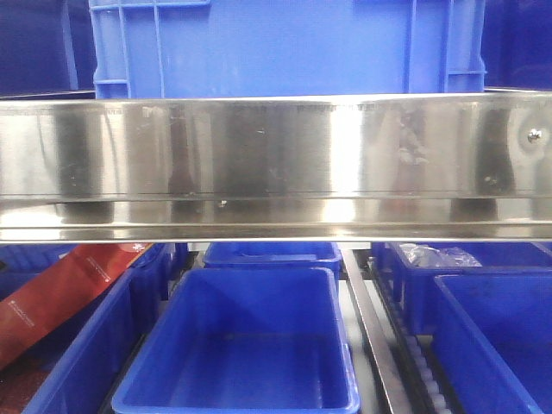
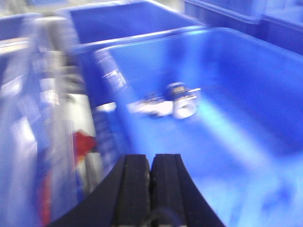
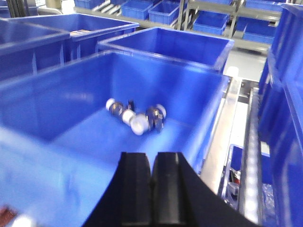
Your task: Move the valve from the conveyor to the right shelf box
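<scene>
In the left wrist view, which is blurred by motion, a silvery valve (image 2: 171, 101) with white caps lies on the floor of a blue box (image 2: 246, 71). My left gripper (image 2: 150, 158) is shut and empty, hanging above the box's near side. In the right wrist view, valves (image 3: 137, 118) with white caps lie close together at the far end of a large blue box (image 3: 57, 99). My right gripper (image 3: 151, 156) is shut with nothing in it, above that box's near half. The right shelf's shiny steel rail (image 1: 276, 155) crosses the front view. The conveyor is out of view.
Below the rail stand several blue bins (image 1: 246, 345), and a red package (image 1: 60, 297) lies in the left one. A blue crate (image 1: 285, 43) sits on the level above. More blue boxes (image 3: 168, 45) and a roller track (image 3: 248, 156) flank the right gripper's box.
</scene>
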### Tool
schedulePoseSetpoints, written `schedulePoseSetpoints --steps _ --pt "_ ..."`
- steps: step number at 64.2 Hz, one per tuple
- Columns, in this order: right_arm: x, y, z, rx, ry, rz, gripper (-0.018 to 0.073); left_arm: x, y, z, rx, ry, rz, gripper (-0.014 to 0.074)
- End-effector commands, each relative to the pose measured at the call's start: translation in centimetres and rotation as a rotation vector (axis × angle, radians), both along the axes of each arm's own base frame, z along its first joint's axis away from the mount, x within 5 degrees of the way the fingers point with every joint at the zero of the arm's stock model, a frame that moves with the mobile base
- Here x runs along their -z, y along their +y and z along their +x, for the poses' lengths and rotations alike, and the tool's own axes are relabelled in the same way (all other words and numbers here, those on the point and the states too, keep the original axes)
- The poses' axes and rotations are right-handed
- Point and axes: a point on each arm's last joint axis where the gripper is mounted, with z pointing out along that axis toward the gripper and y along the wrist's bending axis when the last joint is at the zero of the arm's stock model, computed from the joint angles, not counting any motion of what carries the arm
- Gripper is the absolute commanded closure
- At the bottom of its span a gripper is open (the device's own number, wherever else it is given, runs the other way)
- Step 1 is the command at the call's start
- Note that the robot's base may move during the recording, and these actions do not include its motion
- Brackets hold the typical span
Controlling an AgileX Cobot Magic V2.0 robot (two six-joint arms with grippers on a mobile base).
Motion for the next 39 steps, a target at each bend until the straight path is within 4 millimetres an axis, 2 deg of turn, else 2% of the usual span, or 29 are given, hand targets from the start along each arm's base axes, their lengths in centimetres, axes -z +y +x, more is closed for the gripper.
schedulePoseSetpoints --steps 1,8,20,22,32,39 --pt "2.5 -0.9 -1.9 0.017 -0.052 0.012 0.0721 1.0 0.8 -3.0 -0.014 -0.117 -0.048 0.0707" --pt "5.7 -1.9 -4.1 0.025 -0.063 0.018 0.0721 4.0 1.8 -6.5 -0.027 -0.219 -0.073 0.0707" --pt "10.2 -2.9 -6.9 0.027 -0.047 0.011 0.0721 9.2 2.7 -10.2 -0.035 -0.276 -0.087 0.0707" --pt "11.0 -3.1 -7.2 0.028 -0.045 0.011 0.0721 10.5 2.8 -10.9 -0.035 -0.268 -0.088 0.0707" --pt "13.1 -3.6 -8.4 0.032 -0.063 0.018 0.0721 13.8 3.1 -12.1 -0.036 -0.252 -0.084 0.0707" --pt "13.4 -3.7 -8.6 0.033 -0.072 0.022 0.0721 14.7 3.2 -12.4 -0.036 -0.248 -0.083 0.0707"
